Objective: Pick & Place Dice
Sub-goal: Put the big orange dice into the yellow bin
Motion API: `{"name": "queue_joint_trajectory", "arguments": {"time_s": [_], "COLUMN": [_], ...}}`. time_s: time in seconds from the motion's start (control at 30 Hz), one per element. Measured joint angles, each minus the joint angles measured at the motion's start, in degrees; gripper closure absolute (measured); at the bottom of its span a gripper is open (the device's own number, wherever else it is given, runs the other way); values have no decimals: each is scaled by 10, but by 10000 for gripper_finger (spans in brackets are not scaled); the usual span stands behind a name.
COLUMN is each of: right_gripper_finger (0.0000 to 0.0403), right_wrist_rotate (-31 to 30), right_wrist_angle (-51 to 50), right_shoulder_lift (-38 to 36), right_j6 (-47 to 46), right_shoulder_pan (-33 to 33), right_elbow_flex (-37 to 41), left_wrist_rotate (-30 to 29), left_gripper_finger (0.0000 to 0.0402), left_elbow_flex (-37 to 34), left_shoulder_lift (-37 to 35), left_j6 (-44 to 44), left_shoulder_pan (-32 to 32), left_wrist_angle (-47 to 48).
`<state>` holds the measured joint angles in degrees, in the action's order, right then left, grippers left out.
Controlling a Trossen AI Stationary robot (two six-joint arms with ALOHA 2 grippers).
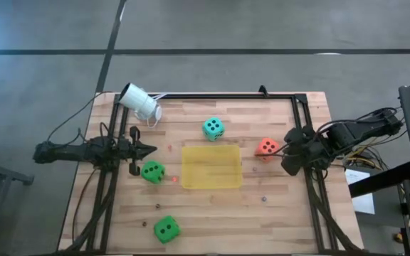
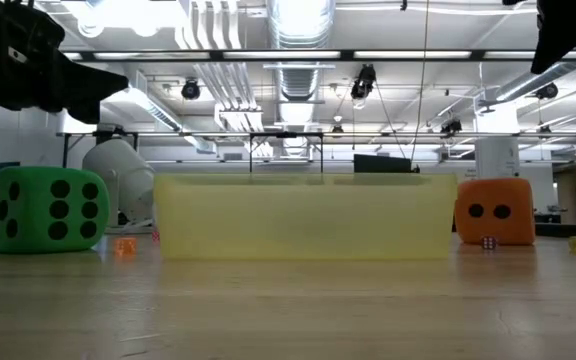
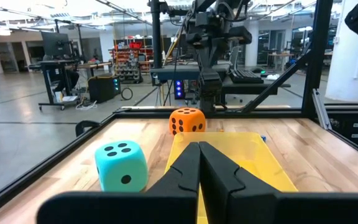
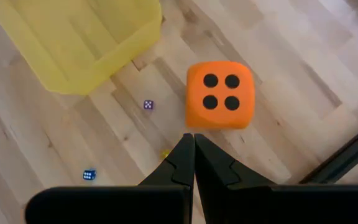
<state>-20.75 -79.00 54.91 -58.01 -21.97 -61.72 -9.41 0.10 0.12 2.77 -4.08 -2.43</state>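
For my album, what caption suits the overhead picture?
Four dice ring an empty yellow tray between two shut grippers.

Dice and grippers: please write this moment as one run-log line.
left gripper: shut, empty, near green die | right gripper: shut, empty, above orange die | tray: no big die inside | teal die: beside tray

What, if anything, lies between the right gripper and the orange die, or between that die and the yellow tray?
Nothing visible blocks either path. The right gripper, shut, hangs just short of the orange die. Only bare wood and one tiny purple die, off to the side, separate the orange die from the yellow tray.
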Motion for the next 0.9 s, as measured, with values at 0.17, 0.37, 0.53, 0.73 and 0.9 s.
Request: {"name": "queue_joint_trajectory", "arguments": {"time_s": [0.17,0.37,0.53,0.73,0.9], "right_gripper_finger": [387,345,296,247,227], "right_wrist_rotate": [3,-8,-17,-18,-4], "right_wrist_angle": [1,4,4,4,4], "right_shoulder_lift": [16,37,58,84,91], "right_j6": [3,25,36,50,43], "right_shoulder_pan": [6,11,23,48,74], "right_elbow_flex": [-8,-18,-18,-18,-23], "left_wrist_rotate": [0,-1,-25,-119,-168], "left_gripper_finger": [394,394,394,394,394], "left_elbow_flex": [0,0,0,3,5], "left_shoulder_lift": [0,0,2,29,52], "left_j6": [0,13,15,16,8], "left_shoulder_pan": [0,0,0,0,0], "left_wrist_angle": [0,0,-3,-8,-6]}}
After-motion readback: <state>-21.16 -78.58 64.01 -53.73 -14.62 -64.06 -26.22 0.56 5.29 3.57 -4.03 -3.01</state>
